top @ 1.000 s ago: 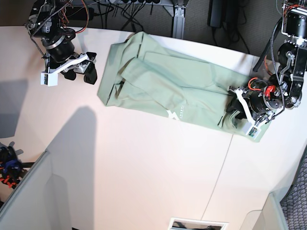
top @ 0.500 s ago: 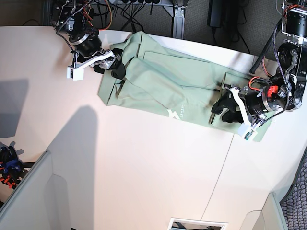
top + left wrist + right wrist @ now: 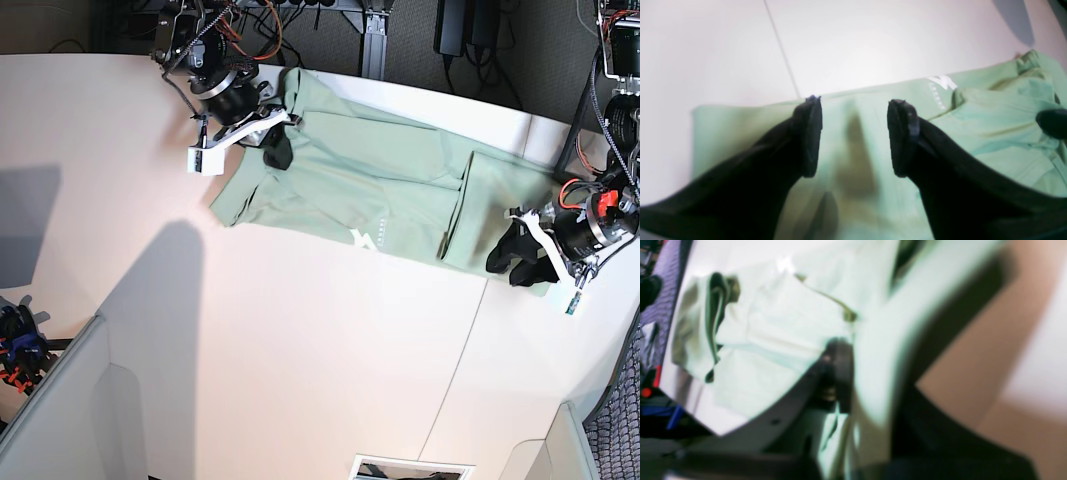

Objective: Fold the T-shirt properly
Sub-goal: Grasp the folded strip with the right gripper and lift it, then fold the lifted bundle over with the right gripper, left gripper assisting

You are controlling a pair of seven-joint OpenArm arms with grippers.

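1. We see the T-shirt (image 3: 380, 195) spread across the table (image 3: 300, 360) toward twelve o'clock.
2. Our left gripper (image 3: 853, 133) hovers jaws apart above its three-o'clock hem.
3. Our right gripper (image 3: 275, 135) pinches cloth at ten o'clock.

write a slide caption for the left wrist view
Open left gripper poised over the mint-green T-shirt on the white table.

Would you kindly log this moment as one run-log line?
T-shirt: long strip on table, partly folded | left gripper: open over hem end | right gripper: on collar end, grip unclear
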